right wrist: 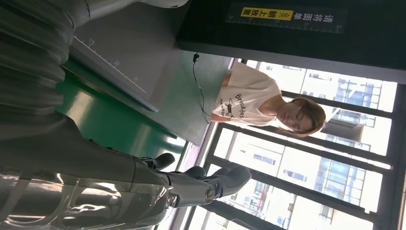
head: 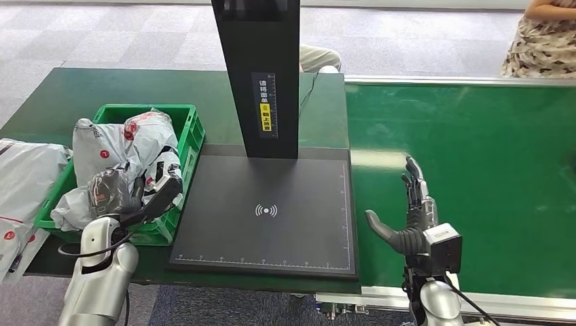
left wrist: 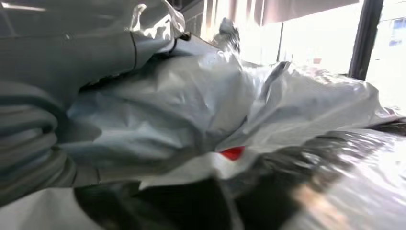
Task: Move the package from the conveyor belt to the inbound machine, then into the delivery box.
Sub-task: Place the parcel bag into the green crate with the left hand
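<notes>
Grey carpet tiles [head: 421,41] cover the floor; tall bright windows [right wrist: 306,163] behind

Two robot hands are showing: the left hand [head: 146,204] and the right hand [head: 411,217]. One green crate [head: 193,132] is sitting right at the left hand. Four or so packages [head: 146,139] are lying heaped in it, too crumpled together for an exact count. At least one more package [head: 24,170] is lying outside the crate, well off to the left hand's outer side. One inbound machine [head: 272,204] is standing between the two hands. One conveyor belt [head: 489,170] is running under the right hand. Two people are standing far beyond the hands, one in a patterned dress [head: 543,41] and one in pale trousers [head: 319,58].
</notes>
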Robot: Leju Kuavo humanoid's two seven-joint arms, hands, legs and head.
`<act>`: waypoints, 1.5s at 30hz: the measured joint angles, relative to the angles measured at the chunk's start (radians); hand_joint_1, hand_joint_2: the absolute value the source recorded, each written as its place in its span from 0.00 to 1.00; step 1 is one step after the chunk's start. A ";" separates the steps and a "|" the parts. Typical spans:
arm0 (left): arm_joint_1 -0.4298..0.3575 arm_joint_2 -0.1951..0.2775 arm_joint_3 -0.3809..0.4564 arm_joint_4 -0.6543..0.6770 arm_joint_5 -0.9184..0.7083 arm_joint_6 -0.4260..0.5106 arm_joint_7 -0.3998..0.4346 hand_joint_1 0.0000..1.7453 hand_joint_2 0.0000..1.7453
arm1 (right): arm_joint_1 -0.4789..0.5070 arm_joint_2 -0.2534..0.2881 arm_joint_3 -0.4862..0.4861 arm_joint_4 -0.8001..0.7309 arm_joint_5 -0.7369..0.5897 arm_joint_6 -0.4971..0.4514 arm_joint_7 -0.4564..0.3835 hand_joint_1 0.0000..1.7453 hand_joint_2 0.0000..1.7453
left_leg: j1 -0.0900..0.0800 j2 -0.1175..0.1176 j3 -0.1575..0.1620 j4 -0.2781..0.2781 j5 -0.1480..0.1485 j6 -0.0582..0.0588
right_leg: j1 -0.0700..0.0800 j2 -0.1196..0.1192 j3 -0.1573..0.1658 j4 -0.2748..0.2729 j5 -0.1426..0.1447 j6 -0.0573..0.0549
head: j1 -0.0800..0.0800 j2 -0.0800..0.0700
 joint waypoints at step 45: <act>0.173 -0.110 -0.355 -0.223 1.450 -0.639 -0.540 0.00 1.00 | -0.041 -0.033 0.133 0.076 -0.069 0.219 -0.009 0.00 1.00 | 0.000 0.001 0.000 0.000 0.000 0.000 | 0.000 0.001 0.000 0.000 0.000 0.000 | 0.000 0.000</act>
